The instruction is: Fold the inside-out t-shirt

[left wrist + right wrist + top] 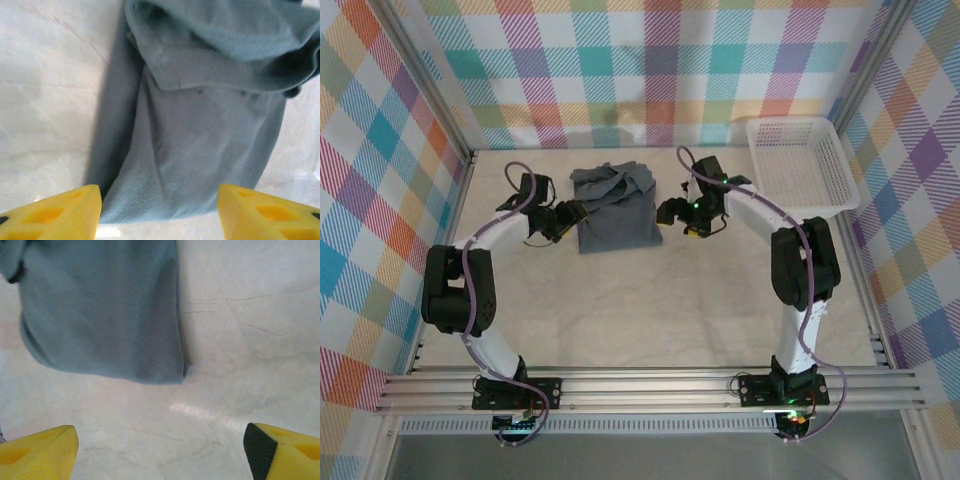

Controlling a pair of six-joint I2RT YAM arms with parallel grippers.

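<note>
The slate-grey t-shirt (615, 208) lies folded into a narrow stack on the table, its far end bunched with loose folds. My left gripper (570, 213) sits just left of it, open, yellow fingertips (60, 212) spread before the shirt's near edge (200, 145). On the other side my right gripper (672, 212) hovers open a little off the shirt's right edge. Through the right wrist camera the shirt's corner (105, 310) lies ahead on bare table, nothing between the fingertips (40, 452).
A white mesh basket (800, 165) stands at the back right. Plaid walls and metal frame rails close in the table (640, 310), whose pale surface stretches toward the arm bases.
</note>
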